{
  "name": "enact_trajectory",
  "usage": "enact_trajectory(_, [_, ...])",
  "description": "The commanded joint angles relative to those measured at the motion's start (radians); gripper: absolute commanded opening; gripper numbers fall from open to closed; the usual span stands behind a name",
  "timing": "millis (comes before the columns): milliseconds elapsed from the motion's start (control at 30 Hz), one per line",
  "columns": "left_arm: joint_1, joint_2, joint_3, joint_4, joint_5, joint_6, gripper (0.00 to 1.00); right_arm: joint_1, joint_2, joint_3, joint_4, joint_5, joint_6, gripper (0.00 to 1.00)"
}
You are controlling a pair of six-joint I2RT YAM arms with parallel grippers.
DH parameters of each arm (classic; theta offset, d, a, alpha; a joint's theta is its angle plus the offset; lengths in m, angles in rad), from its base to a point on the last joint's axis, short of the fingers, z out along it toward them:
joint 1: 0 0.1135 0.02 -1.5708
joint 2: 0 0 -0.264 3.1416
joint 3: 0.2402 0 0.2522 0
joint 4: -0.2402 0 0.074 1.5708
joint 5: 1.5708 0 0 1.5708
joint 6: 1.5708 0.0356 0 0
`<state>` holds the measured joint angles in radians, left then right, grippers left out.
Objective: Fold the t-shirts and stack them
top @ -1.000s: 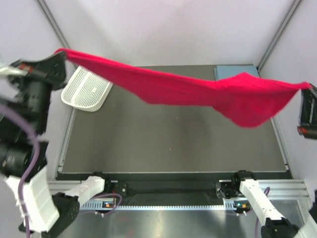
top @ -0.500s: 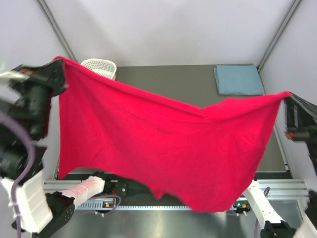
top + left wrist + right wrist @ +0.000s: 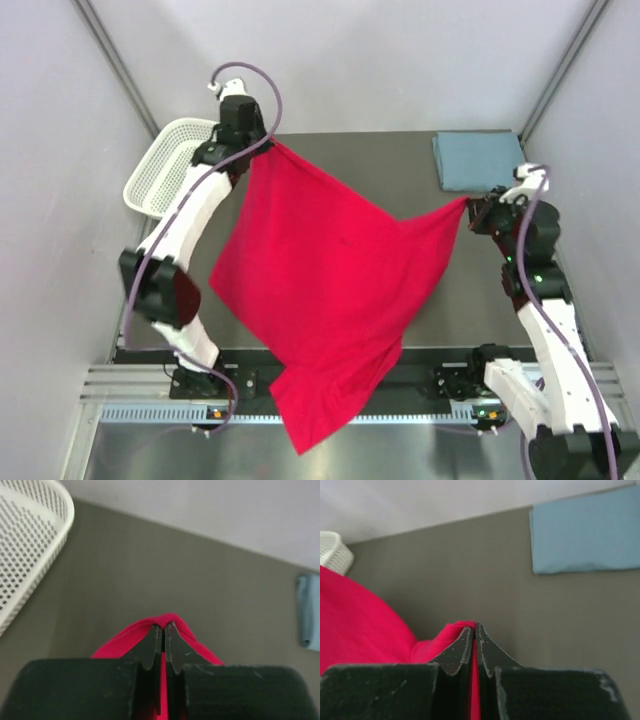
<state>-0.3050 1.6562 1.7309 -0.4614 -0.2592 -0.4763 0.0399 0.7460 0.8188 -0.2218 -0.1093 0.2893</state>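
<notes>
While table (image 3: 350, 165) lies half under red t-shirt (image 3: 330, 290), step in hand: spreading before fold. Long axis far-to-near, free end pointing past near edge. Blue-grey t-shirt (image 3: 480, 160) folded, far right. Left gripper (image 3: 163, 628) clenched on far-left corner, right gripper (image 3: 474, 630) on right corner. Next, by judgement: lower, flatten.

left arm (image 3: 185, 222): white links, black joints | right arm (image 3: 550, 330): same white-and-black build | cables (image 3: 276, 98): purple, looping from each wrist | jaws: black, tapered, scuffed edges
</notes>
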Motion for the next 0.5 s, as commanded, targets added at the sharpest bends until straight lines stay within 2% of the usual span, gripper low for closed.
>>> enact_trajectory(0, [0.052, 0.138, 0.022, 0.163, 0.081, -0.015, 0.00, -0.026, 0.091, -0.038, 0.286, 0.056, -0.047, 0.00])
enact_trajectory(67, [0.061, 0.238, 0.120, 0.164, 0.147, -0.012, 0.00, -0.072, 0.188, -0.046, 0.347, 0.056, -0.061, 0.00])
enact_trajectory(100, [0.063, 0.345, 0.174, 0.149, 0.168, -0.007, 0.00, -0.086, 0.225, -0.034, 0.354, 0.045, -0.067, 0.00])
enact_trajectory(200, [0.064, 0.515, 0.364, 0.093, 0.187, -0.002, 0.00, -0.126, 0.349, 0.028, 0.386, 0.030, -0.091, 0.00])
enact_trajectory(367, [0.086, 0.681, 0.557, 0.095, 0.216, -0.042, 0.00, -0.136, 0.570, 0.190, 0.369, 0.008, -0.153, 0.00])
enact_trajectory(467, [0.102, 0.734, 0.584, 0.099, 0.230, -0.067, 0.00, -0.135, 0.639, 0.261, 0.358, -0.047, -0.156, 0.00])
